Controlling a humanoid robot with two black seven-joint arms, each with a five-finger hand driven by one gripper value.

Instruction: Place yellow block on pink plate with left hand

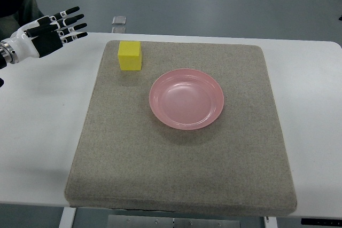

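I see my left hand [53,31] hovering with fingers spread wide and holding nothing, well left of the yellow block [130,55]. The block sits on the grey mat [181,174], just up-left of the pink plate [186,99]. I'd judge it best to bring the hand over the block squarely before closing. I count one block, one plate, one mat.

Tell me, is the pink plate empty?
Empty. The pink plate shows only its bare inside; the yellow block sits apart on the mat.
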